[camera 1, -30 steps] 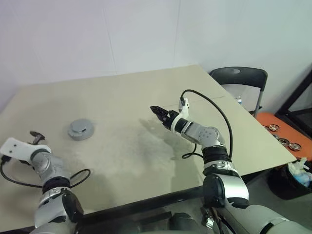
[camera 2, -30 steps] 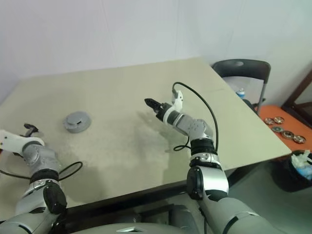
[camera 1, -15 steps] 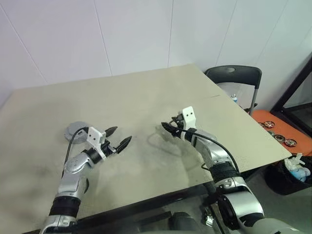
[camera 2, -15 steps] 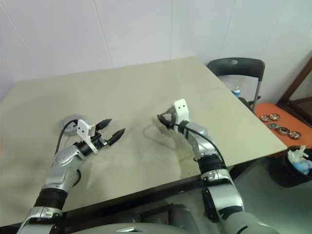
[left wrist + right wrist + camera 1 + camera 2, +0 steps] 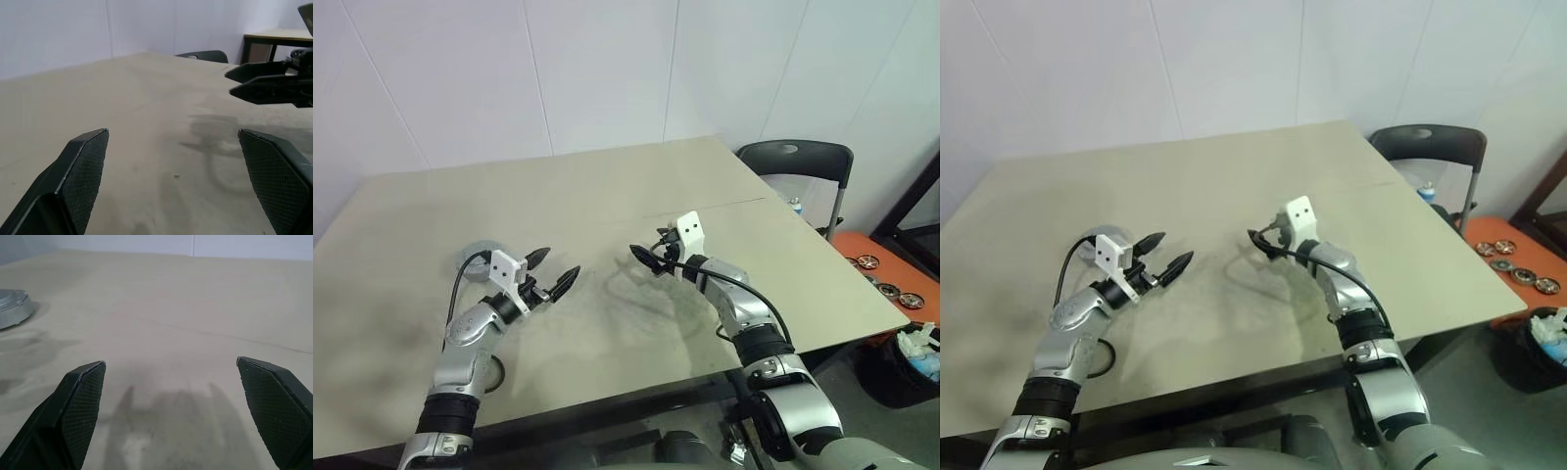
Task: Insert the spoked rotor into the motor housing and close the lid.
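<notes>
Left hand hovers just above the beige worktop with its two black fingers spread wide and nothing between them. Right hand hovers facing it, also spread wide and empty.

Outward from the left hand, the grey round metal assembly with a notched lid lies flat on the worktop, close behind that hand's wrist and partly hidden by it. The right wrist view shows the same assembly well off to the side of the right hand. Judged nearer arm: the left, though its fingers point away from the assembly. A flat disc has no long axis to align to.

Count on the worktop: one grey assembly. Spoked rotor and copper windings cannot be made out separately; the lid appears seated, judged only.
</notes>
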`<action>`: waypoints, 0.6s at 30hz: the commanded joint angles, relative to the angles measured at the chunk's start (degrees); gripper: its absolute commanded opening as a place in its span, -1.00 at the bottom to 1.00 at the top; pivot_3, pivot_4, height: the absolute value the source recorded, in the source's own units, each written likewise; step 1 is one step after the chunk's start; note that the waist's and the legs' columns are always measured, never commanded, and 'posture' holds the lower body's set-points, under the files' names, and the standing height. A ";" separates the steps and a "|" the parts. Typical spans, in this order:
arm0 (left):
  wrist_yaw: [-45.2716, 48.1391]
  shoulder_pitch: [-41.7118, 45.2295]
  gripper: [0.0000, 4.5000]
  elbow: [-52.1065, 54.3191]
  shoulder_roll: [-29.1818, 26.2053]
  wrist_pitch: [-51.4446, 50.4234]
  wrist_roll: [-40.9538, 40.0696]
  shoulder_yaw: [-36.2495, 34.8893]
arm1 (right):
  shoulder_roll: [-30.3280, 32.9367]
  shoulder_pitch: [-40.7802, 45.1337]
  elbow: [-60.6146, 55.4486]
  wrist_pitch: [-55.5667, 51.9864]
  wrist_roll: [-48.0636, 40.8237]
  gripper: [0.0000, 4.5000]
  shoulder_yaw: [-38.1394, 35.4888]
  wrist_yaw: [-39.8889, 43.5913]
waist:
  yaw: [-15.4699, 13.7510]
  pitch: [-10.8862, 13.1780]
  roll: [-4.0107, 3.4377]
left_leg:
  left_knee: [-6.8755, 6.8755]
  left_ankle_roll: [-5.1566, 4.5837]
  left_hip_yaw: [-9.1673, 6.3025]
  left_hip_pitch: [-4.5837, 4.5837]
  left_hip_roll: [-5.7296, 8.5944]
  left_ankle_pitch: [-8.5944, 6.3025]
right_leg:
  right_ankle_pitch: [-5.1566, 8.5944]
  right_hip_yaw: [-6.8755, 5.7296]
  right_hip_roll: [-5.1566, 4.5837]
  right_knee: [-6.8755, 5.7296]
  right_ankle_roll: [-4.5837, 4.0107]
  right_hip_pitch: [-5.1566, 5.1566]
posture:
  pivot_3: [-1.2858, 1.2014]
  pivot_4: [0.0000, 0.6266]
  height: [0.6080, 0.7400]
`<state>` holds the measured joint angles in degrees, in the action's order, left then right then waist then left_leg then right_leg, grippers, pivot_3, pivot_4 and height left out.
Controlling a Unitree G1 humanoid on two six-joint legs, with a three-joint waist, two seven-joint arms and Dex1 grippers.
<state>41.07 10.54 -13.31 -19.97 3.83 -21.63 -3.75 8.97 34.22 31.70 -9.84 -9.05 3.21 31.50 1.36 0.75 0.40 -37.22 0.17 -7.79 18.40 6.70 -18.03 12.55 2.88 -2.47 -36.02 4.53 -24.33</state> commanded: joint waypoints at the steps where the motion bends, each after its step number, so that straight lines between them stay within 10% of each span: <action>1: -0.70 1.15 1.00 1.33 0.34 0.76 0.70 -0.86 | -0.19 0.84 -2.19 1.35 0.14 0.99 0.21 1.16 | -0.35 0.00 0.00 | 0.02 0.00 0.00 0.00 -0.01 0.00 | 0.00 0.00 0.00 0.00 0.00 -0.01 | 0.03 -1.00 1.00; 18: -2.25 4.40 1.00 -3.09 1.48 3.34 2.89 -1.51 | -0.79 1.91 -2.62 2.04 1.46 0.99 1.00 0.95 | -0.67 0.00 0.00 | 0.02 0.00 0.00 0.00 -0.01 0.00 | 0.00 0.00 0.00 0.01 0.00 0.00 | 0.03 -1.00 1.00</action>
<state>39.31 13.80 -16.93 -18.37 5.84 -19.17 -3.89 8.78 34.07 31.11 -9.36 -7.89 4.07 32.88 0.69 0.75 0.40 -37.20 0.17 -7.78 18.40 6.69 -18.03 12.55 2.87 -2.47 -36.01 4.53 -24.33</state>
